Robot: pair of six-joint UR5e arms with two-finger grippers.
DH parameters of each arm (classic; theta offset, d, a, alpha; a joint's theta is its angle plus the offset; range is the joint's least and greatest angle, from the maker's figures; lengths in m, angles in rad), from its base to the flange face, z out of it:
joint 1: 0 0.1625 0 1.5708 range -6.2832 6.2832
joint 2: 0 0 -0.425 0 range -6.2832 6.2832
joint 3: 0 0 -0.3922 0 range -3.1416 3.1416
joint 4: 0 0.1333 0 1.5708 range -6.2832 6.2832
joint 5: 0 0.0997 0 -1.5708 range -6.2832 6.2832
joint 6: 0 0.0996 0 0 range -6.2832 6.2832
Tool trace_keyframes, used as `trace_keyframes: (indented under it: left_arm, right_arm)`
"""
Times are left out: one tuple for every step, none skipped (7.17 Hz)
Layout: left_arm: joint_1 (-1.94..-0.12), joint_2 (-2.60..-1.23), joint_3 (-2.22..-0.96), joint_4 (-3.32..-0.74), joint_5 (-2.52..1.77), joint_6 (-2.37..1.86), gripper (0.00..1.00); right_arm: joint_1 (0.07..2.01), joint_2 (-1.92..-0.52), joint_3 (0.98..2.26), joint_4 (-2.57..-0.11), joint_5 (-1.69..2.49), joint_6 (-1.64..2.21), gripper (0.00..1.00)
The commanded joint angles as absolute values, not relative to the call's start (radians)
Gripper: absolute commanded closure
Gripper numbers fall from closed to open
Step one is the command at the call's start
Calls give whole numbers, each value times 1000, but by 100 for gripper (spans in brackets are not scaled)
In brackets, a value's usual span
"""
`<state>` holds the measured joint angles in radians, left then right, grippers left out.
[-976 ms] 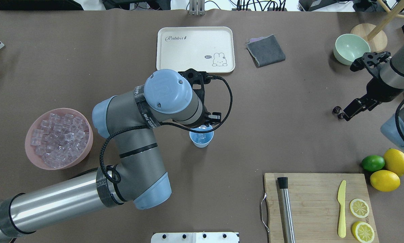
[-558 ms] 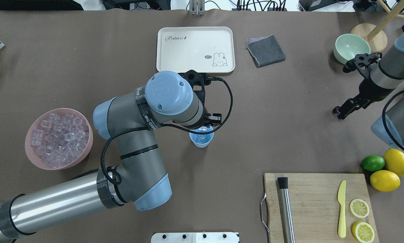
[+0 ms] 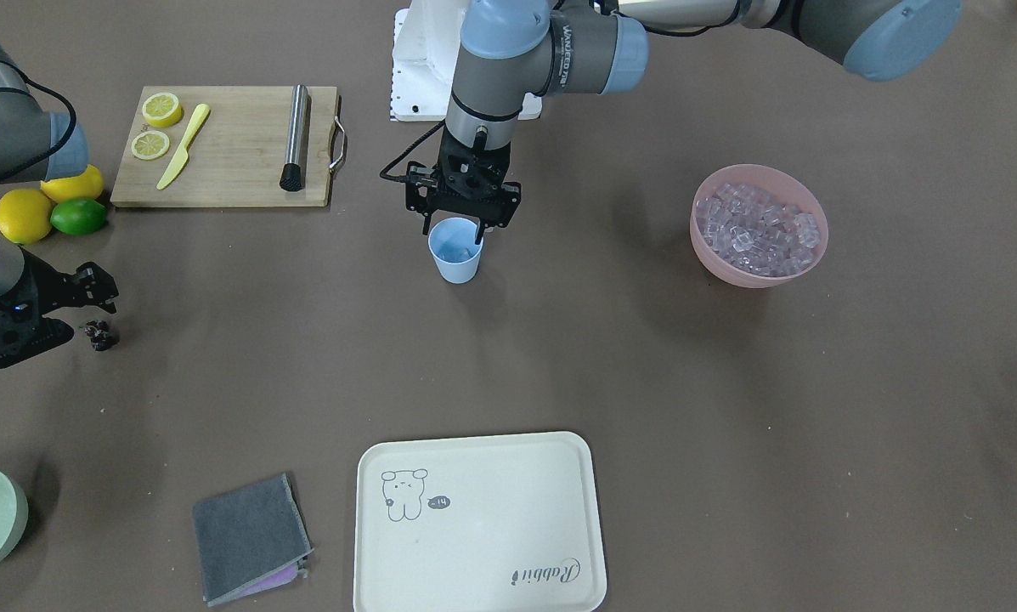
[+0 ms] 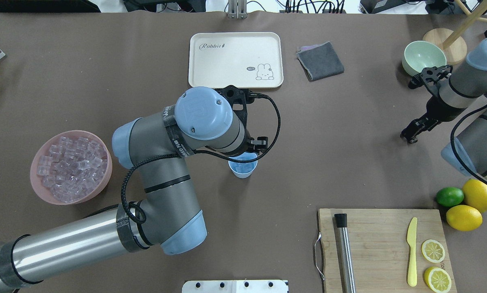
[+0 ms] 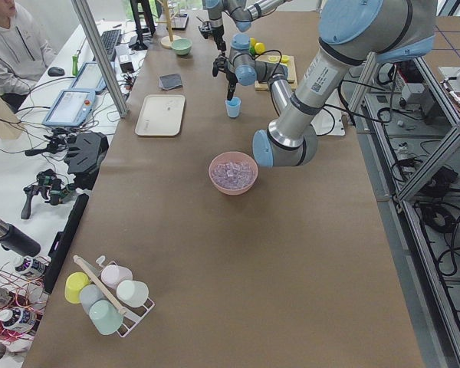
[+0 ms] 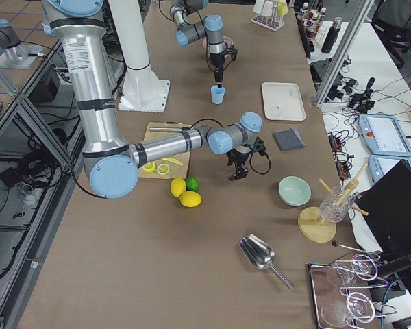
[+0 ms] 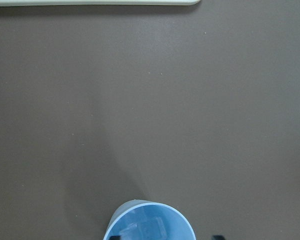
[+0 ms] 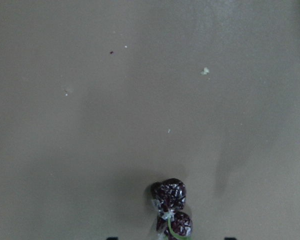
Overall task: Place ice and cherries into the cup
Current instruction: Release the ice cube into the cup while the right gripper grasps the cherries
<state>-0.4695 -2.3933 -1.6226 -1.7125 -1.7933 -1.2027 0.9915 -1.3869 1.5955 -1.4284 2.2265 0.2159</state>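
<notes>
Over the cup (image 3: pixel 457 263), the left hand (image 3: pixel 454 231) gapes; right hand (image 3: pixel 90 316), spread, half-hides cherries (image 3: pixel 100 336).

Smooth plastic cup (image 3: pixel 455 263), glassy ice (image 3: pixel 759 231), matt brown table (image 3: pixel 644 382)

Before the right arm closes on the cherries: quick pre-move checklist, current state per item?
1. Right gripper open: ok. Its fingers show apart at the bottom edge of the right wrist view.
2. Cherries between those fingers: ok, centred in the gap.
3. Fingers low enough to pinch: cannot tell, the tips are barely in view.
4. Cup upright with ice inside: ok.
5. Cup's mouth free for the drop: not ok, left gripper hangs open right over it.
</notes>
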Motion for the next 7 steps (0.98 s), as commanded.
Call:
trace_keyframes:
  left_arm:
    - [-469, -2393, -1624, -1712, -1793, -1203, 25]
    - [-471, -2393, -1626, -1712, -1792, -1203, 25]
    - [-471, -2390, -1638, -1710, -1792, -1203, 25]
    - [-479, -2369, -1675, -1707, -1792, -1200, 26]
    - [-497, -2299, -1750, -1706, -1795, -1187, 29]
    - [-520, -2195, -1843, -1706, -1799, -1116, 29]
    - [-550, -2113, -1911, -1704, -1804, -1021, 29]
  right_arm:
    - [989, -1385, 1591, -1427, 2227, 218, 84]
    - [989, -1381, 1592, -1427, 2230, 216, 100]
    - [989, -1382, 1594, -1425, 2233, 215, 100]
    - [995, -1381, 1611, -1427, 2241, 218, 100]
    - [1005, -1381, 1671, -1449, 2290, 251, 100]
    - [1003, -1346, 1731, -1457, 2328, 362, 100]
    - [973, -1297, 1782, -1463, 2362, 523, 100]
